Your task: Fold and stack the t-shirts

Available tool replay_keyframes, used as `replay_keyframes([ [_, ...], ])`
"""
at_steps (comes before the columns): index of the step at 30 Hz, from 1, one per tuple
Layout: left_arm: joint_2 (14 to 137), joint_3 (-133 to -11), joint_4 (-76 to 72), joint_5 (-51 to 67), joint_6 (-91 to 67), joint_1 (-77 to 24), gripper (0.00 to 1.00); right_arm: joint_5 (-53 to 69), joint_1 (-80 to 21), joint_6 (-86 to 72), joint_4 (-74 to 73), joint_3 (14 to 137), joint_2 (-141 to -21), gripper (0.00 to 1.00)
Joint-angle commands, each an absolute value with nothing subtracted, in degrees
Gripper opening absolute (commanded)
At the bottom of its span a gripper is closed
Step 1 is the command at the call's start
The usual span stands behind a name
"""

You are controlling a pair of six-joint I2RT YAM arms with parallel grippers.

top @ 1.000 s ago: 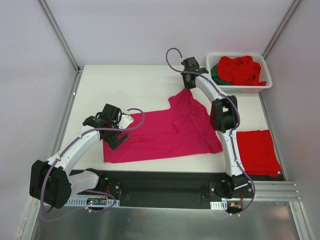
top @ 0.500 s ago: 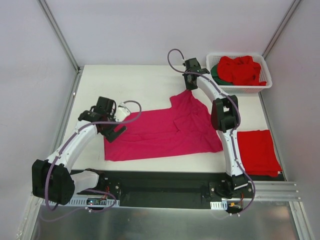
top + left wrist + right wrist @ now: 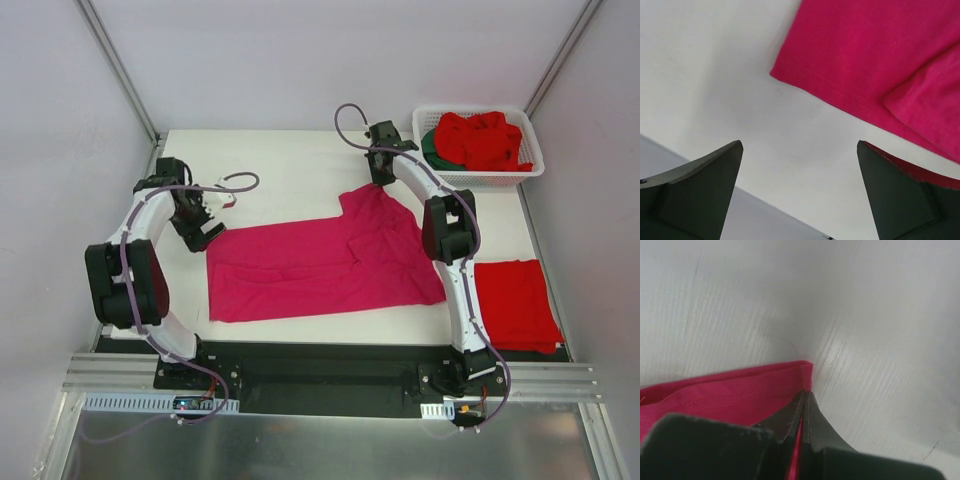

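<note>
Swung out leftward, the left gripper (image 3: 800, 145) is held open clear of the magenta-pink t-shirt (image 3: 310, 265) (spread flat, centre), whose far corner is pinched by the right gripper (image 3: 804, 394), likely anchoring it.

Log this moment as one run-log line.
left gripper: open, beside magenta shirt | right gripper: shut on magenta shirt corner | folded red shirt: near right

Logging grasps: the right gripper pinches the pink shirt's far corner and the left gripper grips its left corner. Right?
The left gripper is open beside the pink shirt, gripping nothing; the left wrist view shows it. The right gripper does pinch the far corner.
</note>
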State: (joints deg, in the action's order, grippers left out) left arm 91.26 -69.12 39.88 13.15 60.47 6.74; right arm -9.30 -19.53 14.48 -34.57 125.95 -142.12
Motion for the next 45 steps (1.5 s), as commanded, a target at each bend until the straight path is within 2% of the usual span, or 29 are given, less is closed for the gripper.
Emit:
replay_keyframes([
  [1,96.2,-72.5,46.1,19.0,74.5,7.8,0.99,-8.4,-19.6,15.3,-34.2,125.6,-137.2,0.01],
  [24,110.0,-86.9,51.3,18.3,84.5,7.6,0.99,-8.0,-20.0,16.1,-35.2,127.6,-138.2,0.01],
  [35,115.8,-88.9,52.8,9.8,79.7,3.2,0.99,-7.7,-20.0,16.5,-35.6,127.8,-137.6,0.01],
  [45,118.7,-90.9,51.9,7.4,74.5,2.0,0.98,-7.6,-20.0,16.8,-35.5,127.5,-137.6,0.01],
])
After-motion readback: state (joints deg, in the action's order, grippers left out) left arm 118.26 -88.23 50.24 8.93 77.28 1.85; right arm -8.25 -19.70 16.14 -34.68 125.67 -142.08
